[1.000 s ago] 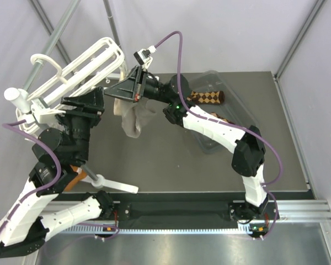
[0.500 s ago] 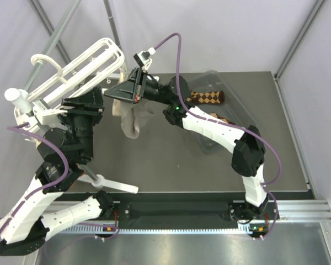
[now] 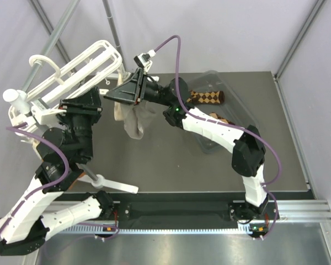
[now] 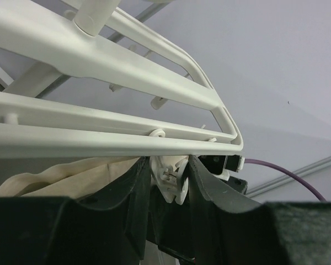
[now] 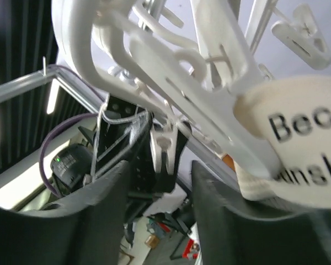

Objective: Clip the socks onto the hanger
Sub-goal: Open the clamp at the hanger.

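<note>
The white hanger (image 3: pixel 71 69) hangs at the upper left, held at a tilt. My left gripper (image 3: pixel 97 91) reaches up under its frame (image 4: pixel 99 138); in the left wrist view both fingers press against a small white clip (image 4: pixel 174 179). My right gripper (image 3: pixel 113 94) faces it from the right, open, with another white clip (image 5: pixel 163 152) beyond the gap and touching neither finger. A plain beige sock (image 3: pixel 135 118) dangles below the frame, its printed cuff (image 5: pixel 298 132) beside my right finger. Two argyle socks (image 3: pixel 208 98) (image 3: pixel 223 118) lie in the bin.
A clear plastic bin (image 3: pixel 240 107) sits at the right back of the dark table. A grey metal pole (image 3: pixel 52 41) carries the hanger's hook. The stand's white foot (image 3: pixel 113 184) lies near the front edge, and something orange (image 3: pixel 71 182) shows under my left arm.
My left jaws have closed in onto the clip. My right jaws have opened, and the beige sock hangs a little looser below the frame. Both arms have barely shifted.
</note>
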